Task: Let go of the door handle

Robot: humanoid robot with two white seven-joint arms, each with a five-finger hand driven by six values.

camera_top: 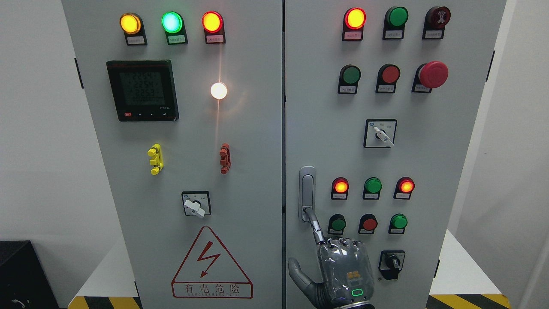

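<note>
A silver door handle (307, 189) stands upright on the left edge of the cabinet's right door (450, 171). My right hand (343, 268) comes up from the bottom edge just below it, back of the hand towards the camera. Its index finger (315, 224) is stretched out, and the tip touches the handle's lower end. The other fingers are curled at the knuckles and the thumb (300, 272) sticks out to the left. The hand grasps nothing. Both doors look closed. My left arm does not show.
Lit and unlit round lamps and push buttons (369, 205) sit right of the handle, with a rotary switch (391, 262) beside my hand. The left door (193, 171) carries a meter, another switch and a red warning triangle. A black box (19, 274) stands at the lower left.
</note>
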